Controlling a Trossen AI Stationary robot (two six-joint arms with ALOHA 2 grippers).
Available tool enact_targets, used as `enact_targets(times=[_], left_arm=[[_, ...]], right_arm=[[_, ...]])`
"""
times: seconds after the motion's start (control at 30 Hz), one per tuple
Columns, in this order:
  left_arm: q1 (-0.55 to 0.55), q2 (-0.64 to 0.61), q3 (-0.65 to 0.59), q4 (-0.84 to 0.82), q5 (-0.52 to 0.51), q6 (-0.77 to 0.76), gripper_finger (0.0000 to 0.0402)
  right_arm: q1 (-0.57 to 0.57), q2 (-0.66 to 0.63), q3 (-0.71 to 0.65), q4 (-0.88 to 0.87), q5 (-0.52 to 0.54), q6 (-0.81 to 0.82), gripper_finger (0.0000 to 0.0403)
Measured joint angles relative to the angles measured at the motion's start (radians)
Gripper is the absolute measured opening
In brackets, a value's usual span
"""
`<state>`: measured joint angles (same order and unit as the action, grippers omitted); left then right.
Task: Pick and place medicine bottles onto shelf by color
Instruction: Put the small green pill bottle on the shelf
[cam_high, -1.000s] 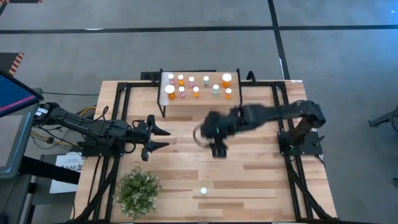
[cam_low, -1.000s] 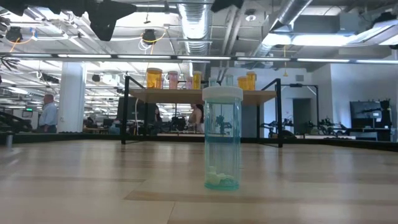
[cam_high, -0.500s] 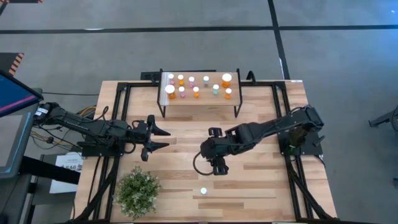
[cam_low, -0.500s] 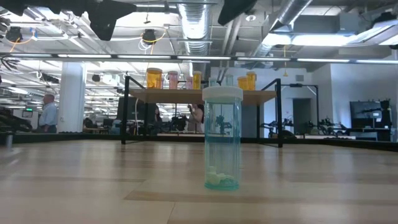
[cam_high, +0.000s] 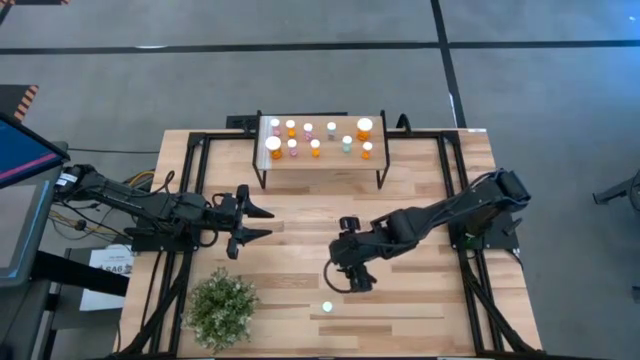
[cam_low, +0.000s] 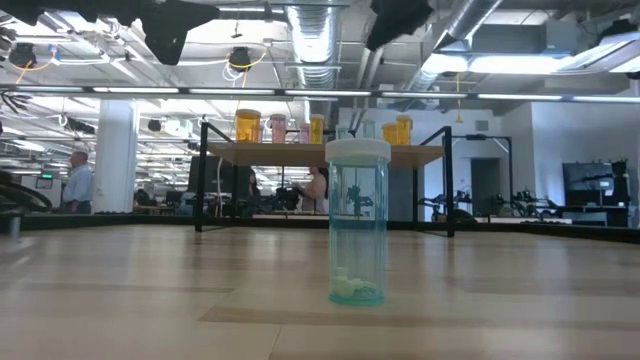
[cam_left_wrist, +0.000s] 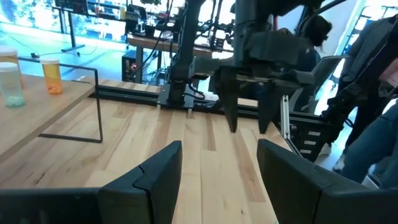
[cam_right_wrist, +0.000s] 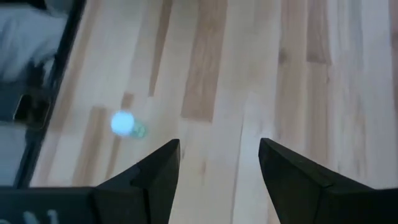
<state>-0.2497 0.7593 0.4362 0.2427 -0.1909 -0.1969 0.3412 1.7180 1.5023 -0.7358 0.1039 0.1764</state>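
Observation:
One teal bottle with a white cap (cam_high: 326, 307) stands upright on the table near its near edge; it fills the low view (cam_low: 357, 225) and shows in the right wrist view (cam_right_wrist: 123, 123). My right gripper (cam_high: 358, 281) hovers open just beyond and to the right of it, pointing down (cam_right_wrist: 219, 162). Several orange, pink and teal bottles (cam_high: 315, 147) stand on the shelf (cam_high: 335, 160) at the far side. My left gripper (cam_high: 256, 222) waits open at the table's left (cam_left_wrist: 219, 163).
A green potted plant (cam_high: 222, 308) sits at the near left corner. Black frame rails (cam_high: 470, 290) run along both table sides. Bare wood lies between the shelf and the teal bottle. A person (cam_low: 78, 182) stands far off in the room.
My right gripper has travelled from the middle of the table, in front of the shelf, toward the near edge and toward the teal bottle. Its fingers stay open. The teal bottle and the left arm have kept still.

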Motion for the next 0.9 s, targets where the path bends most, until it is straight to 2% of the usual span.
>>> enact_targets(times=[0.27,0.47,0.8,0.9], left_arm=[[0.000,0.000,0.000,0.002,-0.006,0.004,0.0196],[0.000,0.000,0.000,0.001,-0.007,0.017,0.0196],[0.000,0.001,0.000,0.005,-0.008,-0.011,0.0196],[0.000,0.009,-0.001,-0.001,-0.006,-0.011,0.0196]], right_arm=[[0.017,-0.088,-0.137,0.156,-0.003,0.010,0.0242],[0.035,-0.093,-0.149,0.177,-0.019,0.024,0.0242],[0.119,-0.030,-0.151,0.221,-0.047,0.004,0.0242],[0.117,0.013,-0.147,0.308,-0.044,0.003,0.0242]])
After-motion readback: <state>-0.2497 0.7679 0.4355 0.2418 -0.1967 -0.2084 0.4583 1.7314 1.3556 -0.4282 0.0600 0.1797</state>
